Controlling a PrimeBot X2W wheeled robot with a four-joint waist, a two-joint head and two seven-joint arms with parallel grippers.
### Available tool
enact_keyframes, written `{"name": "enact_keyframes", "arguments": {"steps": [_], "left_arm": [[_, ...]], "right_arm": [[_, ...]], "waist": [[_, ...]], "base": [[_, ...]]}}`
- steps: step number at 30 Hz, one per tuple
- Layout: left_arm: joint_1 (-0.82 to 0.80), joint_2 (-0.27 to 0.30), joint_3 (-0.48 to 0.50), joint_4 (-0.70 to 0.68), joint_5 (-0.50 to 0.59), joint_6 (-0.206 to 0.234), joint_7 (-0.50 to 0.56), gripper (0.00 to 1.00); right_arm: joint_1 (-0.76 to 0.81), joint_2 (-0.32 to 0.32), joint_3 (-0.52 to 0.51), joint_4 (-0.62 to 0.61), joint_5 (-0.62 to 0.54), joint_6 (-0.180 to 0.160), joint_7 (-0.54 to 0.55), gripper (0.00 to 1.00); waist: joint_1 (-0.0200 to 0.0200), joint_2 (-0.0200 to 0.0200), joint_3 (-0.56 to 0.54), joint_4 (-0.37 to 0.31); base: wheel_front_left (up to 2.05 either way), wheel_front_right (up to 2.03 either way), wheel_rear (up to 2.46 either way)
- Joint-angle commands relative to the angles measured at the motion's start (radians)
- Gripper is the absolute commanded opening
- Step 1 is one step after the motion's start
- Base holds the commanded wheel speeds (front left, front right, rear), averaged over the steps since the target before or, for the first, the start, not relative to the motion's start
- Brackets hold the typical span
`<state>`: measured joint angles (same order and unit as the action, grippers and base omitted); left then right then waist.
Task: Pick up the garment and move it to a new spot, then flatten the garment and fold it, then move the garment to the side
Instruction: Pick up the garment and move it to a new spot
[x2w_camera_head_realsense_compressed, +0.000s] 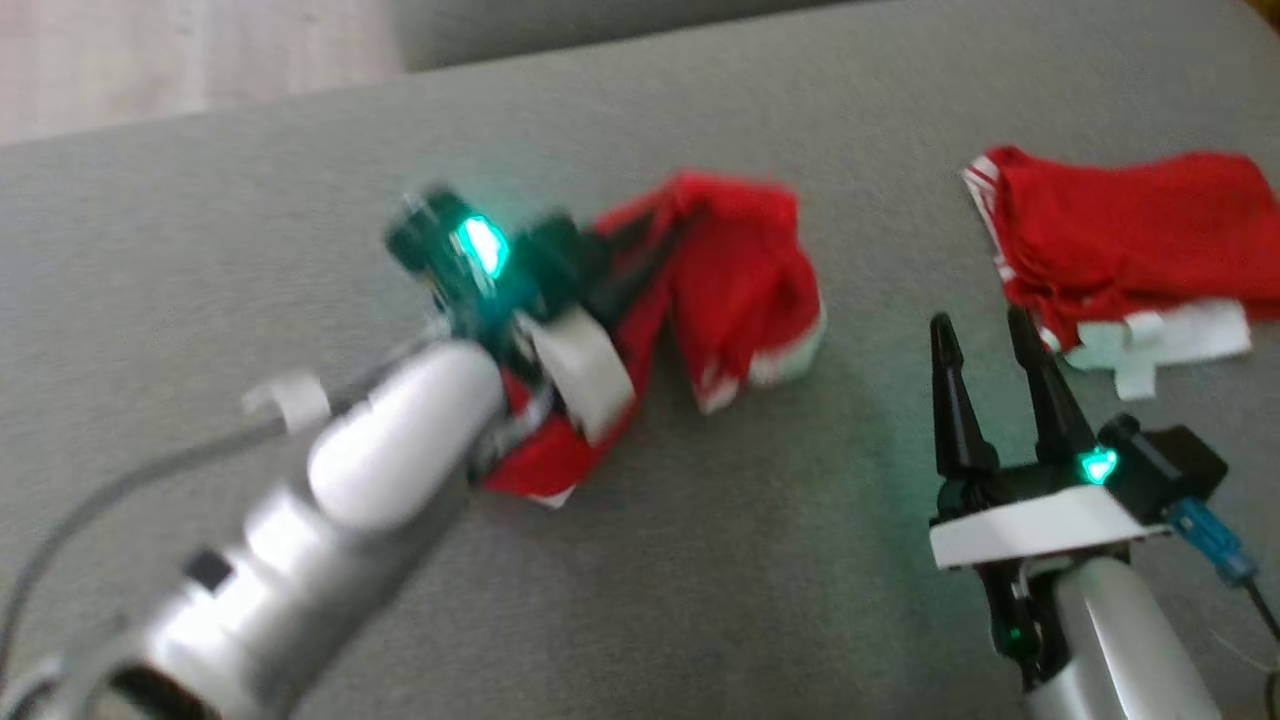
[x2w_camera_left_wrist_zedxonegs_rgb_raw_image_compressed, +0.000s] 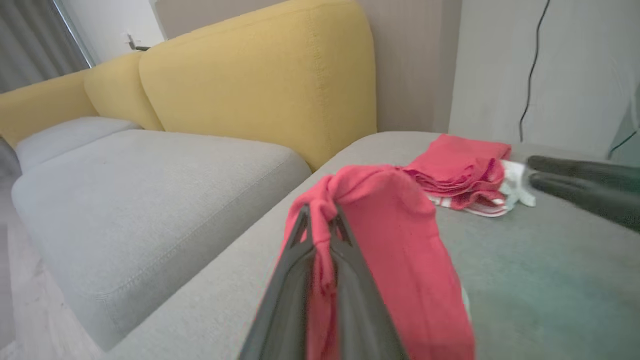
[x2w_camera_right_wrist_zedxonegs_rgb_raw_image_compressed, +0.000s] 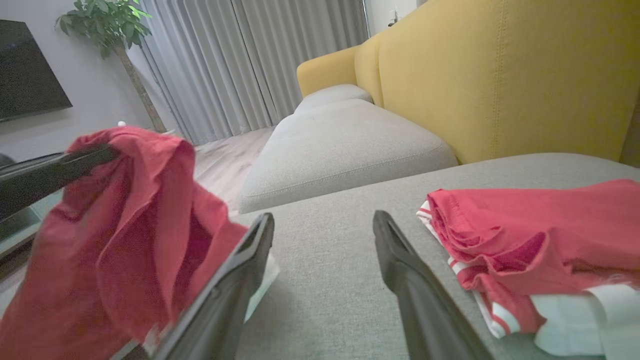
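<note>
The left tool (x2w_camera_left_wrist_zedxonegs_rgb_raw_image_compressed: 320, 220) pinches a bunched fold of the red garment (x2w_camera_head_realsense_compressed: 740, 280), which drapes from its tips over the middle of the grey sofa seat (x2w_camera_head_realsense_compressed: 700, 560), while the right tool (x2w_camera_head_realsense_compressed: 985, 335) hovers spread beside a folded red-and-white pile (x2w_camera_head_realsense_compressed: 1130, 235) near the seat's right edge.

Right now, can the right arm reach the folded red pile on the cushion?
Probably yes. The right tool stands open just beside the folded red pile, with only bare grey cushion between them.
</note>
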<state>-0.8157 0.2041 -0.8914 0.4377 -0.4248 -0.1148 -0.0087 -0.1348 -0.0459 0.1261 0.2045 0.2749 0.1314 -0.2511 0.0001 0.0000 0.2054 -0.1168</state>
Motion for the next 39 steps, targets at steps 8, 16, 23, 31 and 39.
{"name": "enact_keyframes", "arguments": {"steps": [8,16,23,31,39], "left_arm": [[-0.274,0.064,-0.012,0.244,0.016,-0.015,0.012,1.0],[-0.322,0.05,-0.052,0.383,-0.088,-0.016,-0.075,1.0],[-0.3,0.038,-0.067,0.397,-0.147,-0.016,-0.172,1.0],[-0.18,0.041,-0.049,0.309,-0.2,0.01,-0.225,1.0],[0.062,0.077,0.046,0.157,-0.245,0.181,-0.251,1.0]], "right_arm": [[-0.072,-0.004,0.073,-0.046,0.034,-0.001,-0.011,1.0],[-0.074,-0.004,0.086,-0.045,0.037,-0.001,-0.011,1.0],[-0.067,-0.004,0.042,-0.037,-0.002,-0.001,-0.011,1.0],[-0.043,-0.004,-0.022,-0.024,-0.039,-0.001,-0.011,1.0],[-0.006,-0.004,-0.055,-0.021,-0.053,-0.001,-0.011,1.0]], "waist": [[-0.0001,0.0,0.099,-0.101],[-0.0001,0.0,0.091,-0.059],[-0.0001,0.0,0.05,0.038],[-0.0001,0.0,-0.019,0.159],[-0.0001,0.0,-0.065,0.225]], "base": [[0.0,0.0,0.0],[0.0,0.0,0.0],[0.0,0.0,0.0],[0.0,0.0,0.0],[0.0,0.0,0.0]]}}
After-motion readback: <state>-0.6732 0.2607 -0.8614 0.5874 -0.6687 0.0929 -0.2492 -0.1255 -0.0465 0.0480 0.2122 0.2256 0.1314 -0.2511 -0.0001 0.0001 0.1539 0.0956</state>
